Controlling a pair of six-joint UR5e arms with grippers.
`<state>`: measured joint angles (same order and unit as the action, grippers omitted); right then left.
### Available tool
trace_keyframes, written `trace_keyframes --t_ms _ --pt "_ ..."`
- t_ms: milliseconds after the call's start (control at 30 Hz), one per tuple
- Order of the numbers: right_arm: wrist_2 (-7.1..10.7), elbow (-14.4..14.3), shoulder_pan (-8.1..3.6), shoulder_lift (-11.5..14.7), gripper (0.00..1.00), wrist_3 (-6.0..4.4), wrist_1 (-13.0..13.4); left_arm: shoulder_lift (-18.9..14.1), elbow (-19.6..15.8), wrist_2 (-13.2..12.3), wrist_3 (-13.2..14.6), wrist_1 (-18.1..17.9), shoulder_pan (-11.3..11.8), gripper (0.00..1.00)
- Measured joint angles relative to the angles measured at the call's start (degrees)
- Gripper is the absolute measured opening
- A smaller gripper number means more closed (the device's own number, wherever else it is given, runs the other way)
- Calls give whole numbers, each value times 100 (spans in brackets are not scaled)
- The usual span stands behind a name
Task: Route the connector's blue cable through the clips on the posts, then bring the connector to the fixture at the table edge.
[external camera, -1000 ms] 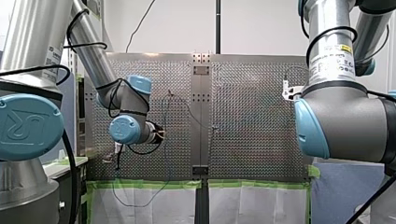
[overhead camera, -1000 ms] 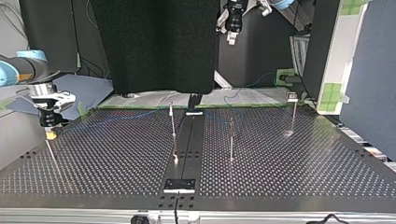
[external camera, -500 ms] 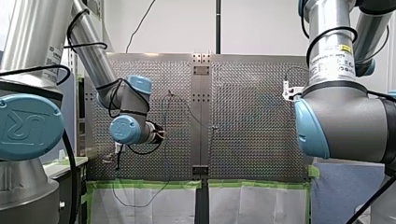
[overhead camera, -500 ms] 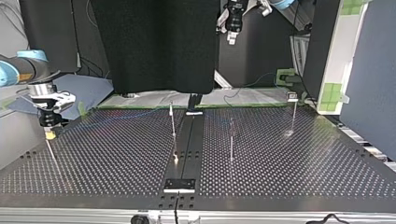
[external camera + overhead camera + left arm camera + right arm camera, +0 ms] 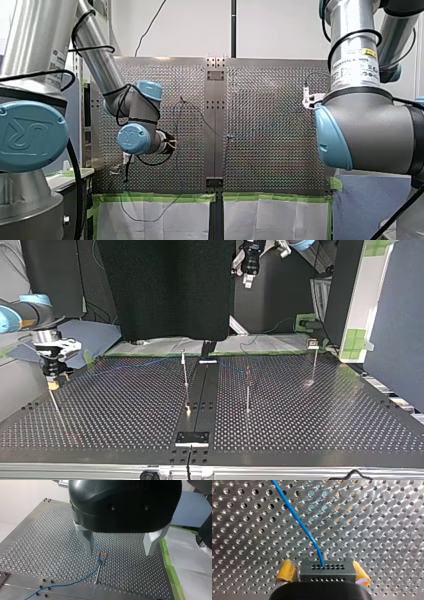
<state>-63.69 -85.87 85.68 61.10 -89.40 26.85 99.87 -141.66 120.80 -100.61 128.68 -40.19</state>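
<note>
Black connector sits clamped between my right gripper's yellow pads at the top view's left, blue cable running ahead; my left gripper hangs spread wide above a post.

The table is shiny bare metal, full of holes. The blue cable looks like smooth plastic, and the connector is matt black plastic. My left gripper has a glossy black shell and dull grey metal fingers.
</note>
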Motion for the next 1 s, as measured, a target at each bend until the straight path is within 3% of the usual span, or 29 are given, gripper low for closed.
trace_keyframes --t_ms 1000 --pt "-49 20 58 4 100 -43 119 0 18 0 1 0 0 100"
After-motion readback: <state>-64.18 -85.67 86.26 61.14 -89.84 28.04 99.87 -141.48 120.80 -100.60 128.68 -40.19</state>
